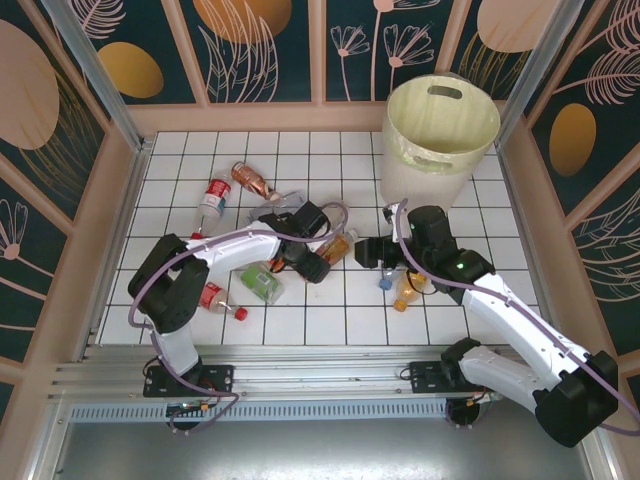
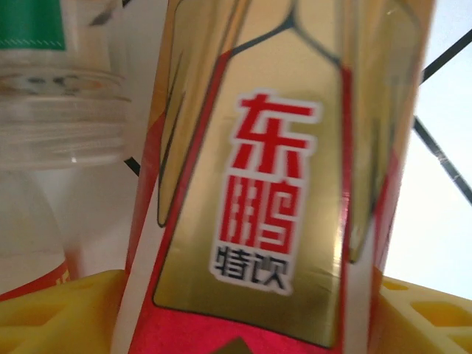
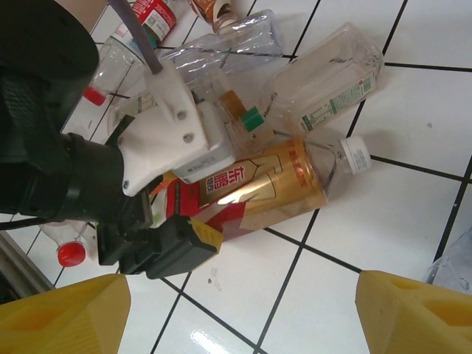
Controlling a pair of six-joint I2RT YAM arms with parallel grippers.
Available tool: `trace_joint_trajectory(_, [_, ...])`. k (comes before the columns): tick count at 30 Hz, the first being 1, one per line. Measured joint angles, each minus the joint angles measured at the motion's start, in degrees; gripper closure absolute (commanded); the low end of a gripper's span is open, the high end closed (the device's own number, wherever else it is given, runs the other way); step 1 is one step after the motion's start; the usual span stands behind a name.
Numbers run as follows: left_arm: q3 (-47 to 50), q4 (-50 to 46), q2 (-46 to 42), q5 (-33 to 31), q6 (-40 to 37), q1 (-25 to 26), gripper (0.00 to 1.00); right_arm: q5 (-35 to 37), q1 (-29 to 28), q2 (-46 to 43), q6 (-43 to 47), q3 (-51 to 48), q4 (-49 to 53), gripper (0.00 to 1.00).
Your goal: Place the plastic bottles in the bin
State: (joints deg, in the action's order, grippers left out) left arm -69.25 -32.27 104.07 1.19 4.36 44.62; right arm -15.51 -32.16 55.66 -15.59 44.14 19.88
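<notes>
A gold-and-red-labelled plastic bottle [image 1: 338, 246] [image 3: 280, 181] lies on the white tiles at mid-table. My left gripper [image 1: 312, 262] [image 2: 247, 317] is shut on its lower end, and the label [image 2: 273, 184] spans the gap between my yellow fingertips [image 2: 66, 310]. Just to the right of it, my right gripper [image 1: 372, 250] [image 3: 240, 310] hovers open over bare tile with nothing between its fingers [image 3: 417, 313]. The pale yellow bin [image 1: 400, 105] stands at the back right, beyond the right arm.
Other bottles lie around: a red-labelled one [image 1: 213, 198], a copper one [image 1: 250, 180], a green-labelled one [image 1: 262, 283], a red-capped one [image 1: 222, 301] and an orange one [image 1: 405, 292] under the right arm. Clear bottles [image 3: 324, 81] crowd behind the held one. Panel walls enclose the table.
</notes>
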Motion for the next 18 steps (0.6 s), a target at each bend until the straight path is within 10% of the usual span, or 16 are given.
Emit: trace_joint_trajectory(18, [1.7, 4.9, -2.0, 5.7, 4.2, 0.2, 0.40, 2.7, 4.2, -4.2, -11.6, -3.7, -2.0, 0.20])
